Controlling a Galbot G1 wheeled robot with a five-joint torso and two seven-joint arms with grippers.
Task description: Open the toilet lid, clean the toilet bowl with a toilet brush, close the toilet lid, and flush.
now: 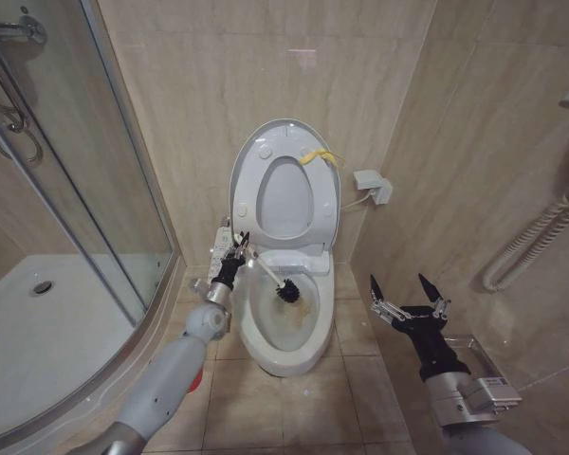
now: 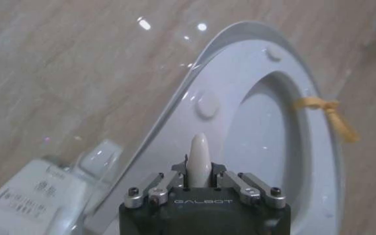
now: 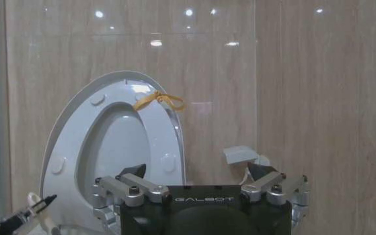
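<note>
While the toilet lid (image 1: 286,156) stands raised against the wall tiles together with the seat ring, I keep the left gripper (image 1: 239,248) over the left rim of the toilet bowl (image 1: 283,327). Its fingers are pinching the white handle of the toilet brush (image 1: 275,283). The handle slopes down to the right, so the dark bristle head sits inside the bowl, near the back wall. I judge this slanted hold lets the bristles reach the brownish stains without the arm entering the bowl. The right gripper (image 1: 406,292) hangs idle beside the right side of the toilet, well apart from it, fingers spread wide.

My head view gives me the bristle head and the stains. The left wrist view gives instead the pointed handle end (image 2: 199,152) standing up between the closed fingers, with the lid underside behind it. From the right wrist view I see the yellow strap (image 3: 156,100) at the lid's top rim, and the brush handle end (image 3: 35,203) at the lower corner.
</note>
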